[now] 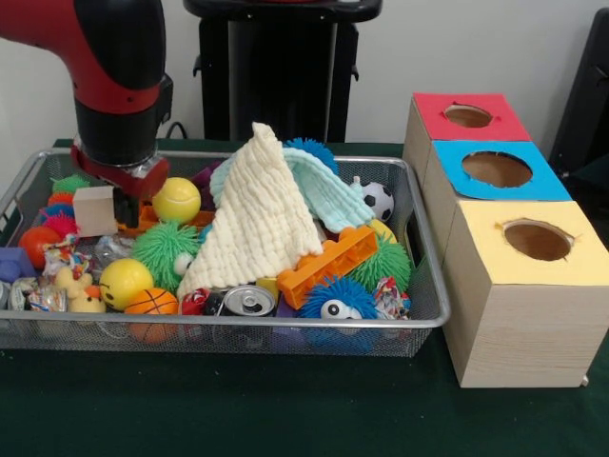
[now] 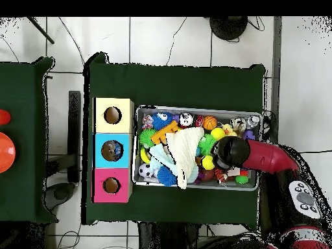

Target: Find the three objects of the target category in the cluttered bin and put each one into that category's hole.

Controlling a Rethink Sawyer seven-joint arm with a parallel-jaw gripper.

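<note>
One arm only, so no choice of reach. The pincer (image 1: 126, 205) is down inside the wire bin (image 1: 430, 286), at the end farthest from the three boxes. Whether it is released or clenched I cannot tell; the wrist housing covers it in the overhead view.

The target category is not stated, so the task's thing cannot be singled out. Nearest candidates, taken from the pincer as landmark in the front view: a yellow ball (image 1: 177, 200) just beside it on the side toward the boxes, a pale wooden block (image 1: 94, 210) touching or nearly touching its other side, a green spiky ball (image 1: 164, 252) just below. The orange toy brick (image 1: 329, 265) lies well toward the boxes, long axis slanting up toward them.

Surface: loose heaped toys under a peaked cream cloth (image 1: 255, 217) standing mid-bin, with a pale green cloth (image 1: 324, 190) behind it. Footing for any grasp looks unstable; neighbours would likely shift.

Room: tight around the pincer, with toys on every side. The holes sit in the red box (image 1: 470, 116), blue box (image 1: 498, 169) and yellow box (image 1: 536, 240), lined up beyond the bin's far end on the green worktop (image 1: 285, 409). Any carry, by my judgement, crosses the whole bin and must clear the cloth peak.
</note>
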